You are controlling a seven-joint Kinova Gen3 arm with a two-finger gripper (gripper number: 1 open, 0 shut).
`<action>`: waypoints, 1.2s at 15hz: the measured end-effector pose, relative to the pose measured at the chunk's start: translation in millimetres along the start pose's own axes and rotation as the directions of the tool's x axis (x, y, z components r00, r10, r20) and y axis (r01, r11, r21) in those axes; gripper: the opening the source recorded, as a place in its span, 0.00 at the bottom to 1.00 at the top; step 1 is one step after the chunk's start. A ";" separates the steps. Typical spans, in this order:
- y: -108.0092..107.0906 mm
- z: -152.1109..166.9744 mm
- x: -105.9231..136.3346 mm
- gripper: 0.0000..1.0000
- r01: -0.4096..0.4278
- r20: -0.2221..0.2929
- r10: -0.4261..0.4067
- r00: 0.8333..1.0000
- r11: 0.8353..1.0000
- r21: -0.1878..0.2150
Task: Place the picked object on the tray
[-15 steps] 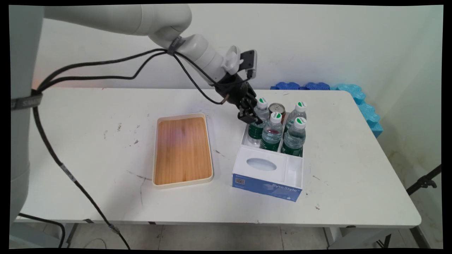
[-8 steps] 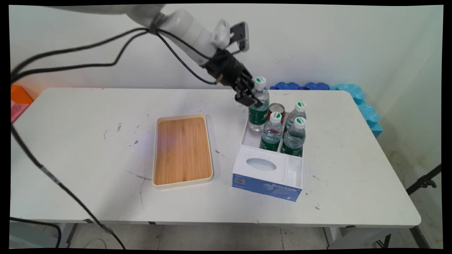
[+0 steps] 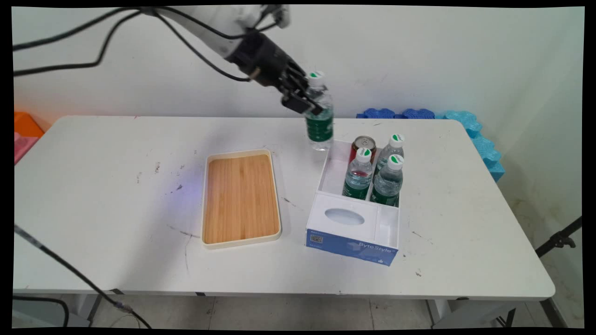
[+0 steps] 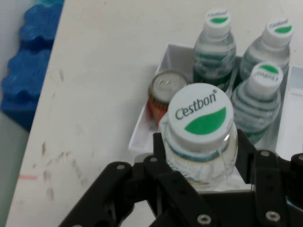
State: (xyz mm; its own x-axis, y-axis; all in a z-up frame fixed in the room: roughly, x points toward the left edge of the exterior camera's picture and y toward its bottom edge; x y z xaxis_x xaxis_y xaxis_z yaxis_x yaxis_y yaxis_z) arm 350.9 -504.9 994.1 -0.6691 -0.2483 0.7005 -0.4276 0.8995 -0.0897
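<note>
My gripper (image 3: 303, 103) (image 4: 201, 163) is shut on a clear water bottle (image 3: 319, 116) (image 4: 201, 137) with a green label and a white Cestbon cap. The bottle hangs upright in the air, above the far left corner of the white box (image 3: 326, 174) (image 4: 142, 127). Inside the box stand three more such bottles (image 3: 357, 177) (image 4: 214, 47) and a drink can (image 3: 364, 143) (image 4: 163, 92). The box's left rear compartment is open below the lifted bottle.
A wooden tray (image 3: 240, 197) with a cream rim lies left of the box. The box's near part carries a white lid with an oval opening (image 3: 344, 216) and a blue front. Blue foam pieces (image 3: 470, 125) (image 4: 28, 71) lie along the table's far right edge.
The gripper has risen with the bottle, lifting it out of the box's left rear compartment and carrying it up and leftward.
</note>
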 end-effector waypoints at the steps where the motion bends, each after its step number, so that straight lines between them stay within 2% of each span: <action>1: -1.7 -10.0 -8.2 0.00 0.012 0.000 -0.012 1.000 1.000 0.010; 9: -8.0 -63.9 -96.1 0.00 0.130 0.010 -0.132 0.991 0.987 0.094; 14: -9.1 -66.1 -143.3 0.00 0.149 0.032 -0.154 0.988 0.980 0.132; 18: -9.9 -53.8 -169.7 0.00 0.155 0.046 -0.164 0.985 0.976 0.154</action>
State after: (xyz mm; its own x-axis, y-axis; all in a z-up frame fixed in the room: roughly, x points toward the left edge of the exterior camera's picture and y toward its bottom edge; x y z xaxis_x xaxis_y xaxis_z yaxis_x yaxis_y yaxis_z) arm 501.4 -452.3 914.2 -0.6169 -0.4086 0.6727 -0.6149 0.7837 -0.0878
